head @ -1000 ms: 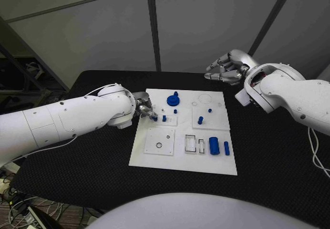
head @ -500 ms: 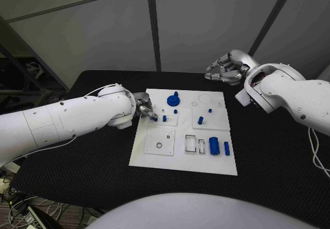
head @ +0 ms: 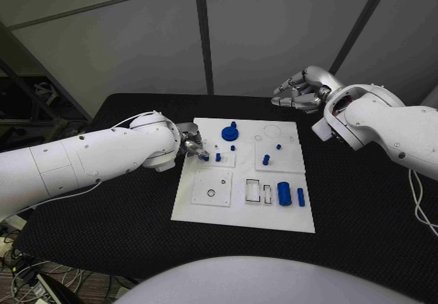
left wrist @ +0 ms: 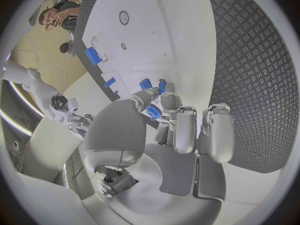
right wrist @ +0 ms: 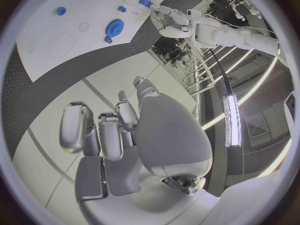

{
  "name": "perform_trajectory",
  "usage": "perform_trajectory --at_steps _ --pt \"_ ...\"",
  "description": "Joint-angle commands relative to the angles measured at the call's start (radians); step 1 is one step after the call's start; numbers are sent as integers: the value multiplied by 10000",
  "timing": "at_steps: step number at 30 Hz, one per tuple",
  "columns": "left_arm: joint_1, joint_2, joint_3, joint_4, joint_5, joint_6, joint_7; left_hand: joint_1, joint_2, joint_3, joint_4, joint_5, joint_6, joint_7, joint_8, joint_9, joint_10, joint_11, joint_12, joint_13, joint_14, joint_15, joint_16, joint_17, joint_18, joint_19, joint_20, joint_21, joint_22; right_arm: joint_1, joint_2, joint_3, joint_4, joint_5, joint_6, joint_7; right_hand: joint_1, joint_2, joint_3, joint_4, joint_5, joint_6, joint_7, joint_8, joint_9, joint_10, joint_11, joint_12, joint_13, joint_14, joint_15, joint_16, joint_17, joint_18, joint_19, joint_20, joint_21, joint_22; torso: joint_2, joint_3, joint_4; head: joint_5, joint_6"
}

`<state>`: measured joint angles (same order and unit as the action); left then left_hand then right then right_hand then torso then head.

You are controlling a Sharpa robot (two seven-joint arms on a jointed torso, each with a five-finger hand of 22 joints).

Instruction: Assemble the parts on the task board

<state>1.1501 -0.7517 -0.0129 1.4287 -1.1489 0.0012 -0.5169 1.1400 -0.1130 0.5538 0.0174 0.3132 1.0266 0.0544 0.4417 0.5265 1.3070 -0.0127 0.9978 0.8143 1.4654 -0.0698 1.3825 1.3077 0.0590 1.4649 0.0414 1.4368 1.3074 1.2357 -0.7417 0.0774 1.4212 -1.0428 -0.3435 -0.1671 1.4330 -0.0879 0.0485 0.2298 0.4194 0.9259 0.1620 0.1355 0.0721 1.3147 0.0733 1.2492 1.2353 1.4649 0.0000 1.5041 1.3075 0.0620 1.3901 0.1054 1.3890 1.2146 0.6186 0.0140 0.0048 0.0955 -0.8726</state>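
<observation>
Work on the flat white rectangular task board [head: 245, 190] appears to be at the seating of one small peg; in the head view the board lies at the frame's centre on the black textured table [head: 109, 209], and the silver many-fingered left hand [head: 193, 147] sits at the board's left edge, just left of centre, its fingertips at a small blue cylindrical peg [head: 204, 157]; a second short blue peg [head: 218, 156] stands just beside it; the round blue toothed gear [head: 229, 133] sits above them, and a larger blue cylinder [head: 284, 193] lies lower right on the board; the silver right hand [head: 299, 90] hangs at upper right, beyond the board's far edge, fingers curled and carrying nothing.

From the left wrist, the left hand [left wrist: 164, 116] pinches the blue peg [left wrist: 154, 111] between thumb and a fingertip over the board [left wrist: 162, 30].

From the right wrist, the right hand [right wrist: 119, 135] shows loosely curled, empty fingers; the gear [right wrist: 114, 26] lies at upper left on the board [right wrist: 56, 40].

Next, I judge, the peg needs to stay upright and go straight down into its hole before the pinch loosens.
</observation>
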Motion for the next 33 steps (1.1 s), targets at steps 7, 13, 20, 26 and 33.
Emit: perform_trajectory --at_steps 7,13,20,26,33 --pt "-44 28 -37 -123 -67 798 -59 72 -61 1293 -1316 57 104 -7 39 26 165 -97 27 50 655 -48 28 1386 -215 199 -32 54 1514 16 12 3 -8 -29 42 40 -49 11 8 60 65 -70 -12 49 -5 -14 -11 -24 12 786 -40 -29 1564 122 -58 -28 -61 -4 5 7 -2 -13 0" --pt "-41 42 -31 -168 -67 988 -55 73 -87 1300 -1329 75 120 -15 46 37 187 -102 43 73 656 -50 30 1387 -219 206 -33 66 1526 15 15 3 -14 -29 46 38 -49 11 8 60 65 -70 -12 49 -5 -14 -11 -24 12 786 -40 -29 1564 122 -58 -28 -61 -4 -4 7 1 -8 0" --pt "-40 52 -15 -190 -67 924 -42 71 -104 1307 -1335 95 135 -20 51 46 213 -106 73 113 656 -51 29 1387 -221 210 -35 71 1533 13 24 3 -21 -29 47 43 -49 11 8 60 65 -70 -12 49 -5 -14 -11 -24 12 786 -40 -29 1564 122 -58 -28 -61 -4 -3 7 -1 -12 0" --pt "-37 81 -5 -209 -66 927 -35 70 -113 1311 -1338 107 144 -23 55 51 229 -109 89 134 656 -52 30 1387 -224 217 -35 81 1542 12 28 3 -29 -29 48 44 -49 11 8 60 65 -70 -12 49 -5 -14 -11 -24 12 786 -40 -29 1564 122 -58 -28 -61 -4 3 5 -4 -19 0" --pt "-15 210 3 -345 -66 1115 -32 70 -113 1311 -1338 107 144 -23 55 51 229 -109 89 134 656 -52 30 1387 -224 217 -35 81 1542 11 36 3 -34 -29 50 40 -49 11 8 60 65 -70 -12 49 -5 -14 -11 -24 12 786 -40 -29 1564 122 -58 -28 -61 -4 9 11 -6 -13 0"
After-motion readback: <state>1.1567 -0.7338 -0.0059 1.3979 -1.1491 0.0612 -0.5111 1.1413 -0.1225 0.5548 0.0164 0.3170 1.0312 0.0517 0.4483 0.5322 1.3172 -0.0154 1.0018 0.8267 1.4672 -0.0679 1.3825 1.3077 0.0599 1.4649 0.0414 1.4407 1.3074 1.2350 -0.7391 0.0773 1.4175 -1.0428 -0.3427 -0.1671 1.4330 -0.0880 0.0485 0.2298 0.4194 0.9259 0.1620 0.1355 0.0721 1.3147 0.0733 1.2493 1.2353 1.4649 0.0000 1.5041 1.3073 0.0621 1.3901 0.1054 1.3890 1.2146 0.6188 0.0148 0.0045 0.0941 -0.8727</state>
